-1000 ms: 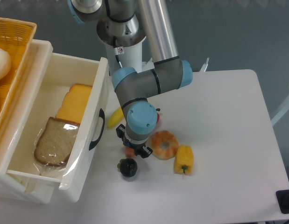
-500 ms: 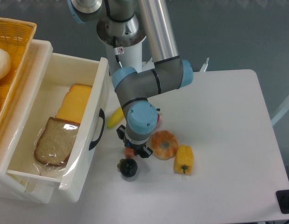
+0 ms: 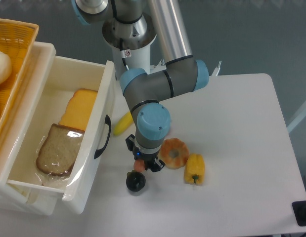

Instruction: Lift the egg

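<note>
The gripper (image 3: 141,166) is clamped on the egg (image 3: 139,165), of which only a pinkish sliver shows between the dark fingers, directly above the eggplant (image 3: 136,182) and just left of the doughnut (image 3: 173,153). Since a second ago the wrist has swung slightly right and toward the camera, and the egg has gone with it, which suggests the grasp has taken and the lift is under way. The eggplant looks nudged slightly lower on the table (image 3: 241,148); the pepper (image 3: 194,169) and banana (image 3: 122,124) lie unmoved.
</note>
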`<state>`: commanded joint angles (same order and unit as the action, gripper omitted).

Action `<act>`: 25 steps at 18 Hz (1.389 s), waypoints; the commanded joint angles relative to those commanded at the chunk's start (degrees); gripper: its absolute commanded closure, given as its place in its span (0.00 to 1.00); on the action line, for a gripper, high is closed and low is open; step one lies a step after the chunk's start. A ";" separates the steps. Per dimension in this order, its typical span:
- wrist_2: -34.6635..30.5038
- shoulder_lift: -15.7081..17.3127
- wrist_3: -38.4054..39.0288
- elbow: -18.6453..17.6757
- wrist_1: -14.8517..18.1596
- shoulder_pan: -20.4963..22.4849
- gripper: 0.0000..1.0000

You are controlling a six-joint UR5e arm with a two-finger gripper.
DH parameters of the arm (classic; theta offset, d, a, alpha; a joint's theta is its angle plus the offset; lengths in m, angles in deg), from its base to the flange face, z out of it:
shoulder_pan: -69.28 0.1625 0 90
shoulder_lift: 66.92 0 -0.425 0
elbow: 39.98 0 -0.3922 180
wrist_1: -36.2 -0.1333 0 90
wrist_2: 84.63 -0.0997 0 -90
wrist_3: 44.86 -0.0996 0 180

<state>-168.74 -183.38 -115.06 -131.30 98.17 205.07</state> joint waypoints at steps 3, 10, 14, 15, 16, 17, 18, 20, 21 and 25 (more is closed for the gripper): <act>0.88 1.49 -7.12 0.18 0.44 1.40 0.64; 5.70 5.18 -8.54 2.29 0.70 1.50 0.64; 5.89 6.42 -10.04 1.94 0.88 1.41 0.64; 5.80 6.42 -10.21 1.85 0.97 1.41 0.64; 5.63 6.59 -11.00 1.76 1.23 1.50 0.63; 5.54 6.94 -12.57 1.50 1.32 1.58 0.60; 5.54 7.12 -13.98 1.50 1.41 2.11 0.60; 5.45 7.21 -13.99 1.50 1.41 2.11 0.61; 5.45 7.21 -13.99 1.58 1.41 2.11 0.61; 5.45 7.21 -13.82 1.67 1.50 2.37 0.61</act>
<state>-163.29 -176.17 -128.88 -129.63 99.66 207.44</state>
